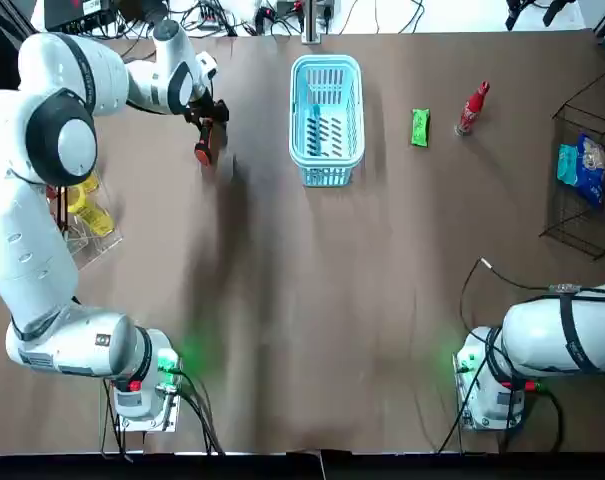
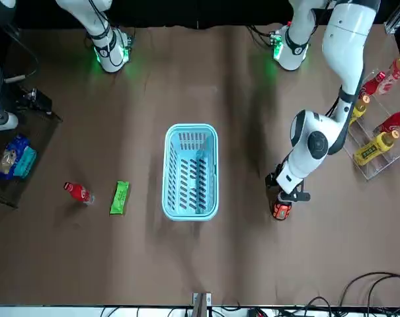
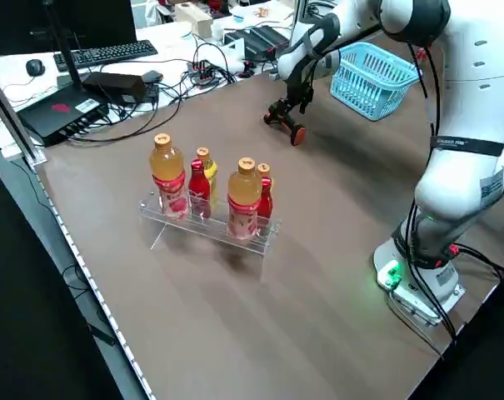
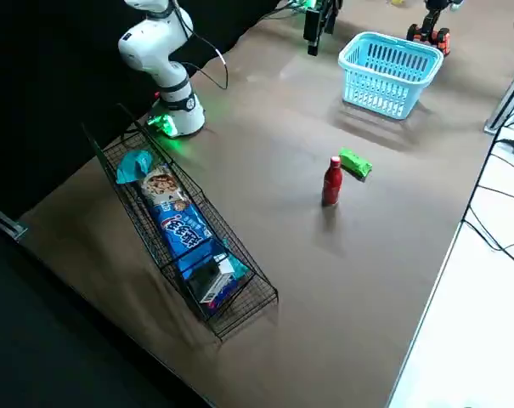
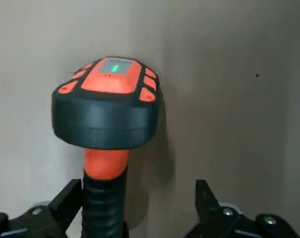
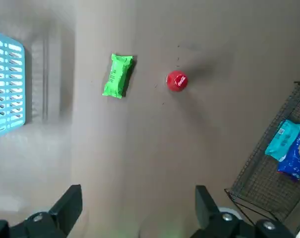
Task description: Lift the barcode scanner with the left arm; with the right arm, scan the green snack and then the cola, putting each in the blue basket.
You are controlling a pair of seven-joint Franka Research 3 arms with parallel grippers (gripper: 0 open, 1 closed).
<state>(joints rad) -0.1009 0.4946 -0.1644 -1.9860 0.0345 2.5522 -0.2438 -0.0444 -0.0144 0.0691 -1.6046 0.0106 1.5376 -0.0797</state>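
Observation:
The barcode scanner (image 1: 203, 152), with an orange and black head (image 5: 106, 101), lies on the table left of the blue basket (image 1: 327, 62). My left gripper (image 5: 135, 210) is open around its handle, which sits close to one finger (image 5: 65, 203); the same gripper (image 2: 289, 192) appears low over the scanner (image 2: 281, 210) in the front view. The green snack (image 1: 419, 127) and the upright red cola bottle (image 1: 472, 108) rest right of the basket. My right gripper (image 6: 137, 220) hangs open and empty high above the table, with the snack (image 6: 118, 75) and cola (image 6: 177, 81) far below it.
A clear rack of drink bottles (image 3: 244, 196) stands at my left table edge. A black wire rack (image 6: 259, 173) with snack packs sits at the right edge. Cables and a keyboard (image 3: 106, 54) lie beyond the far edge.

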